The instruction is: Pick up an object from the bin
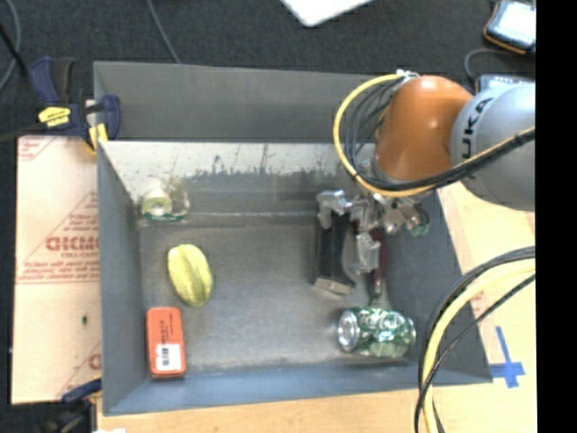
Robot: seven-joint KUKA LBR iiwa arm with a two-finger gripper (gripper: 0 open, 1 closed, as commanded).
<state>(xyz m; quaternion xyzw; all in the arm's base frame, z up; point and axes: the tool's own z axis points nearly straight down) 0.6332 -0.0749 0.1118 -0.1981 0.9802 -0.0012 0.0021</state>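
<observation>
End effector (353, 287) is seen spread open, nothing betw. its fingers, low at the right of the bin (261, 318). A crushed green can (376, 332) lies just beside the tips. If closed off-centre, the can could be clipped and pushed away, or slip.

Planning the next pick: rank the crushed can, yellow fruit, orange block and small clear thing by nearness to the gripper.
From the gripper, in the camera view:
1. Crushed green can, just below it, on the right side.
2. Yellow fruit, left of middle.
3. Orange block, lower left corner, and small clear thing, upper left corner: too close to call.
</observation>
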